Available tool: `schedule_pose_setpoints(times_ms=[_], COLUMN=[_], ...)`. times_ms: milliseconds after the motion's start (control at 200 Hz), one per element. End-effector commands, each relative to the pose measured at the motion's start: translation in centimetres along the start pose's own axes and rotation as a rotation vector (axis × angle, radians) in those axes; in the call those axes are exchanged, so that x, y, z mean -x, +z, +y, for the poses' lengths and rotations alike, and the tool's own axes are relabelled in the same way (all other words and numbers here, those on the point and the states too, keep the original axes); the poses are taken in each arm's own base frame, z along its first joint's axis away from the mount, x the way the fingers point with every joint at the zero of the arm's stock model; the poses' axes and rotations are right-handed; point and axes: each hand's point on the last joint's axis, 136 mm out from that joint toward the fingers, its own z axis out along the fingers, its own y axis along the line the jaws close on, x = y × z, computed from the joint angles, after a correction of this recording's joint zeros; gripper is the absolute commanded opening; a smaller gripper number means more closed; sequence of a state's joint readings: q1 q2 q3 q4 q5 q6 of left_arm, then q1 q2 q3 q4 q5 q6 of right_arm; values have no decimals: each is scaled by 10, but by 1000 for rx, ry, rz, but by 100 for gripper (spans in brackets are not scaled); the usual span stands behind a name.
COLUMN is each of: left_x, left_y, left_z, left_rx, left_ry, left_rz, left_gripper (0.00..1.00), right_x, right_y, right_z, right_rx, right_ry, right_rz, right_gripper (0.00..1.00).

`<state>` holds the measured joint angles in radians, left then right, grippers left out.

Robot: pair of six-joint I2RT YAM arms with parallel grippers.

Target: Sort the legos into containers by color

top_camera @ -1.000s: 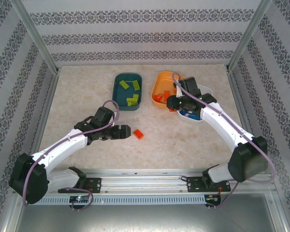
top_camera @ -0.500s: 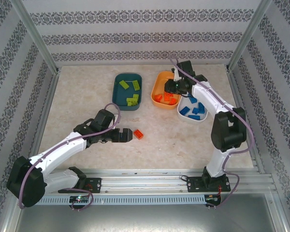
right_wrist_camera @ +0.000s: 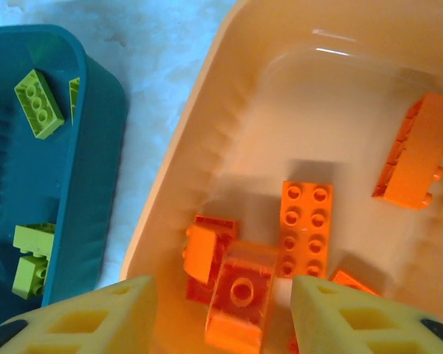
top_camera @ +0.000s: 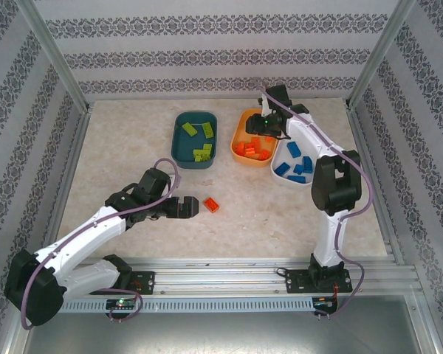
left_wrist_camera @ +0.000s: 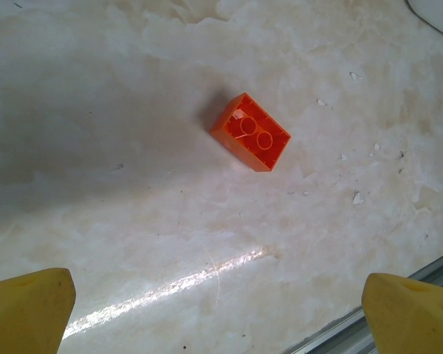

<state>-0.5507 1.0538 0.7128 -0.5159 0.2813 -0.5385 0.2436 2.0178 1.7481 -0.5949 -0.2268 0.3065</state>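
Left gripper (top_camera: 190, 208) is sitting low over the table (top_camera: 118, 147) with its fingers (left_wrist_camera: 26, 306) spread wide and nothing between them, so you're grabbing air if you're closing from where it is.

What's worrying me: the orange brick (left_wrist_camera: 251, 131) is lying hollow side up, and it's turned diagonal to the line between your fingers. If you're coming in without twisting the wrist, I reckon the pads are going to be catching corners rather than flat sides. Then the brick is either spinning out or skidding across that slick marble-look top. Dropping too early is the other trap, since one finger could be landing right on top of it.

Position-wise, the brick is lying out ahead of the fingertips, near but not touching, roughly centred on the gap. It's sitting well apart from the orange tray (top_camera: 235, 144), which is where I'd guess it belongs.

Right gripper (right_wrist_camera: 223, 317) is hovering over that tray with its fingers apart too. A blurry orange piece (right_wrist_camera: 240, 302) is showing between them, looking loose rather than pinched.
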Motion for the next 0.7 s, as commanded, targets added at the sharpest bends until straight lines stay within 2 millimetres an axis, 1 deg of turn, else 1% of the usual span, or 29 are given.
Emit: schedule_pose_setpoints(times_ms=[0, 45, 105, 145, 180, 190, 305, 385, 490, 605, 695], left_x=[-4, -3, 2, 4, 7, 7, 13, 18, 24, 28, 29], left_y=[-5, -5, -7, -8, -9, -9, -8, -8, -9, -8, -8], left_z=[3, 4, 6, 8, 8, 8, 9, 13, 13, 14, 16], left_rx=[27, 34, 51, 60, 62, 61, 66, 71, 21, -40, -75], left_ry=[34, 29, 12, 1, -7, -9, -36, -70, -131, -197, -243], left_rz=[8, -2, -28, -43, -60, -62, -88, -104, -130, -157, -168], left_gripper=[100, 100, 100, 100, 100, 100, 100, 100, 100, 100, 100], right_x=[17, 15, 8, -1, -16, -17, -78, -124, -173, -213, -237], right_y=[-41, -52, -67, -75, -75, -80, -77, -70, -68, -66, -60], right_z=[12, 15, 23, 31, 37, 41, 62, 70, 80, 92, 97], right_rx=[25, 34, 66, 97, 124, 134, 169, 169, 169, 140, 106], right_ry=[-31, -32, -34, -38, -44, -50, -133, -188, -243, -344, -402], right_rz=[-78, -91, -97, -102, -89, -98, -6, 56, 104, 147, 203], right_gripper=[54, 55, 55, 55, 56, 56, 59, 60, 61, 62, 63])
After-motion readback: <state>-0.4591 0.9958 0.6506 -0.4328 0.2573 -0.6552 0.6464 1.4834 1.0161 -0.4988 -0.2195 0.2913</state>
